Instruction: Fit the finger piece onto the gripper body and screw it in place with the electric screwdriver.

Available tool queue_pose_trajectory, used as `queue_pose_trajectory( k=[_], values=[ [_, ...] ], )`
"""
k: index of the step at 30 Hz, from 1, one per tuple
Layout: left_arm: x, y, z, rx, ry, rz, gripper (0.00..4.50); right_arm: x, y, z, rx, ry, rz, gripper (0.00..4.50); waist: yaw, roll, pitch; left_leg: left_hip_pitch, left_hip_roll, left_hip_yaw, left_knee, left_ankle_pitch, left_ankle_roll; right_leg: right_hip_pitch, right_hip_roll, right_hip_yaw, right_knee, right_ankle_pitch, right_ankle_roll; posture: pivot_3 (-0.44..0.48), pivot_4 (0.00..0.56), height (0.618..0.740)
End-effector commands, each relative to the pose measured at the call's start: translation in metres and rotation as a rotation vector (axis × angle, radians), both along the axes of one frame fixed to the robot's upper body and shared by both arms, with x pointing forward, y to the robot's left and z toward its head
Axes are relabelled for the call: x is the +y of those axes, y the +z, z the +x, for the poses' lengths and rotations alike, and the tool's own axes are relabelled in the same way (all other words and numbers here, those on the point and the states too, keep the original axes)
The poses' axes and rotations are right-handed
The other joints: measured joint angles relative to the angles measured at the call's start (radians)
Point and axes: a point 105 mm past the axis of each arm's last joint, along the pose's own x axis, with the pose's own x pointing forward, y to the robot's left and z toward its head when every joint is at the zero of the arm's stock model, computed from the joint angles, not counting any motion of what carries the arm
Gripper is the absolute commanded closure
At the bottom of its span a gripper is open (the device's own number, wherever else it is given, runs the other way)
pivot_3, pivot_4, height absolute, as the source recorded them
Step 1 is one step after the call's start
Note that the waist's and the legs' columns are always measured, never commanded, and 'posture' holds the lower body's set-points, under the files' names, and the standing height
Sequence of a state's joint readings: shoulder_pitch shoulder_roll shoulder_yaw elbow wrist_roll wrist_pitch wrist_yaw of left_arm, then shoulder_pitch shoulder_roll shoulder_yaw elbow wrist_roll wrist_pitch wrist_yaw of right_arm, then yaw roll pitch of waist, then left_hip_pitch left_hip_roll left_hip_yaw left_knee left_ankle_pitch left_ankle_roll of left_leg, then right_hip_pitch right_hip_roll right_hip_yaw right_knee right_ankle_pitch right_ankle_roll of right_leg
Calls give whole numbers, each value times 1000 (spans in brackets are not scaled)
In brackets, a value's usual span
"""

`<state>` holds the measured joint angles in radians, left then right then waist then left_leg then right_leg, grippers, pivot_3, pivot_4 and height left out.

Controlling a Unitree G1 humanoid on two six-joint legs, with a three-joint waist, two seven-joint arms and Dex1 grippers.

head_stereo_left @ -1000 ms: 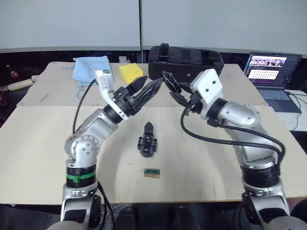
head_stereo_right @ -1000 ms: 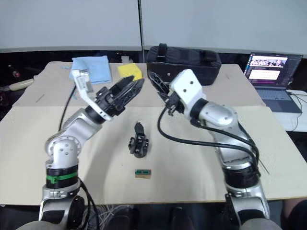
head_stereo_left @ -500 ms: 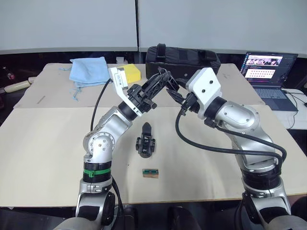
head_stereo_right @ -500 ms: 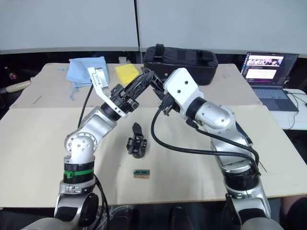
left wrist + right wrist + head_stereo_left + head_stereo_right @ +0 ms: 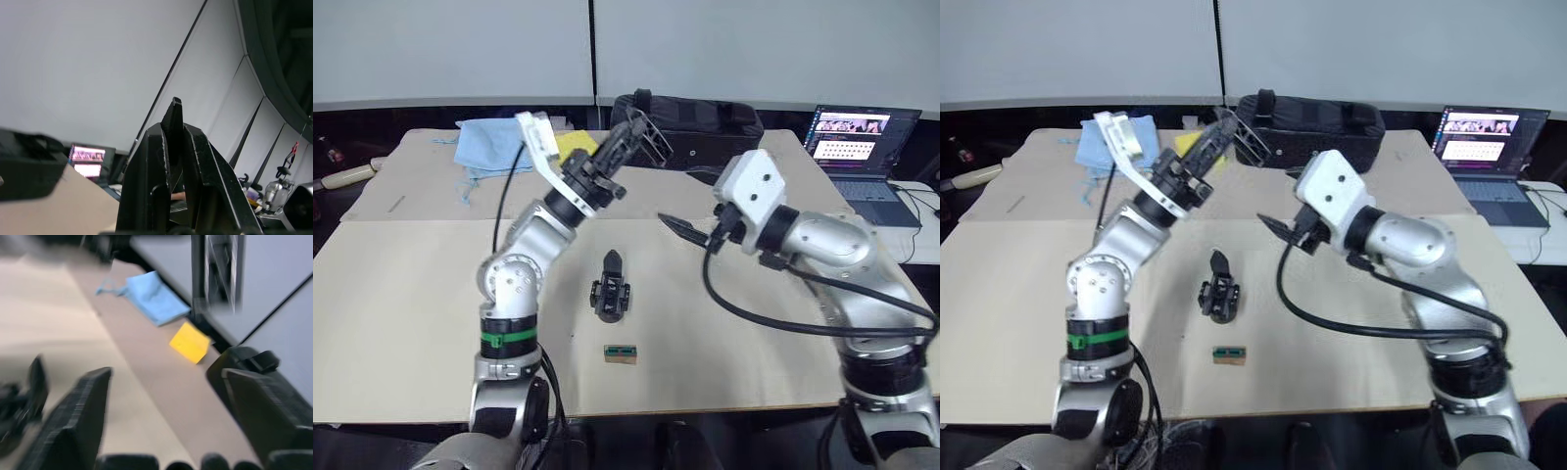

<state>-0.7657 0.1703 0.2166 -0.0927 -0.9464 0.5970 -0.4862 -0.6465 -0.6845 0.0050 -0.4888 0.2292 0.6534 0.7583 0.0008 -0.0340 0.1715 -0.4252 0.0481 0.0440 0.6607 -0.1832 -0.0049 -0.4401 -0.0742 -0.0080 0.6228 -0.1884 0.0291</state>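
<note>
The gripper body (image 5: 612, 297) lies mid-table with another finger already (image 5: 614, 261) at its far end, well below and near of both arms. The left gripper (image 5: 641, 137) is raised high by the black bag (image 5: 705, 122), fingers closed on the finger piece. The right gripper (image 5: 680, 227) hovers to the right, fingers spread. A small brown-and-green box (image 5: 623, 353) sits nearer; blue cloth (image 5: 492, 140), yellow sponge (image 5: 576, 145) and laptop (image 5: 857, 147) lie far off.
</note>
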Motion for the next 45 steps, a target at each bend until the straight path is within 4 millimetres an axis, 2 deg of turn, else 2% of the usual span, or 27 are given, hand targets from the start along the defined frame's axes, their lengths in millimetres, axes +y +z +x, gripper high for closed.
queue_pose_trajectory(
  k=[1, 5, 8, 15, 20, 29, 30, 31, 40, 41, 45],
  values=[
    [3, 0, -1, -2, -97, 97, 4500, -13, 6, -12, 119, 94, 58, 37, 0, 0, 0, 0, 0, 0, 0, 0, 0, 0, 0, 0, 0, 0, -1, 0, 150, 740],
    [0, -17, -20, 62, -359, 321, 4500, -7, -4, -46, 544, 350, 103, 37, -9, -1, 1, 0, 1, 0, 0, 0, 0, 0, 0, 0, 1, -3, -6, 0, 150, 740],
    [-6, -29, -37, 85, -495, 442, 4500, -2, -12, -49, 722, 354, 111, 37, -11, -1, 1, 0, 1, -1, -1, 0, 0, 0, -1, -1, 0, -4, -7, 0, 150, 740],
    [-15, -38, -57, 75, -633, 513, 4500, 19, -24, -45, 808, 338, 135, 37, -12, -1, 1, -1, 1, -2, -1, 0, 0, -1, -1, -2, 1, -5, -8, 0, 150, 740],
    [-14, -45, -63, 90, -659, 530, 4500, 31, -24, -56, 836, 409, 140, 37, -13, -1, 1, -1, 1, -2, -1, 0, 0, -2, 0, -2, 1, -5, -8, 0, 150, 740],
    [-16, -51, -66, 112, -664, 535, 4500, 34, -23, -61, 864, 441, 144, 37, -12, -1, 1, -2, 1, -2, -1, 0, 0, -2, -1, -2, 1, -5, -7, 0, 150, 740],
    [-16, -51, -66, 112, -661, 534, 4500, 34, -23, -61, 865, 443, 148, 542, -12, -1, 1, -2, 1, -2, -1, 0, 0, -2, 0, -2, 1, -5, -7, 0, 150, 740],
    [-16, -51, -67, 112, -660, 535, 4500, 34, -22, -61, 865, 446, 156, 769, -12, -1, 1, -1, 1, -2, -1, 0, 0, -2, 0, -2, 1, -5, -7, 0, 150, 740],
    [-19, -54, -70, 119, -659, 544, 4500, 36, -22, -59, 875, 444, 167, 3949, -12, -1, 1, -2, 1, -2, -1, 0, 0, -2, 0, -2, 1, -5, -7, 0, 150, 740],
    [-19, -55, -71, 120, -661, 550, 4500, 36, -22, -59, 875, 446, 170, 4076, -12, -1, 2, -2, 1, -2, -1, 0, 0, -2, 0, -2, 1, -5, -7, 0, 150, 740],
    [-19, -57, -74, 105, -672, 564, 4500, 37, -22, -61, 877, 465, 167, 4096, -12, -1, 2, -2, 1, -2, -1, 0, 0, -2, 0, -2, 1, -5, -7, 0, 150, 740]
  ],
)
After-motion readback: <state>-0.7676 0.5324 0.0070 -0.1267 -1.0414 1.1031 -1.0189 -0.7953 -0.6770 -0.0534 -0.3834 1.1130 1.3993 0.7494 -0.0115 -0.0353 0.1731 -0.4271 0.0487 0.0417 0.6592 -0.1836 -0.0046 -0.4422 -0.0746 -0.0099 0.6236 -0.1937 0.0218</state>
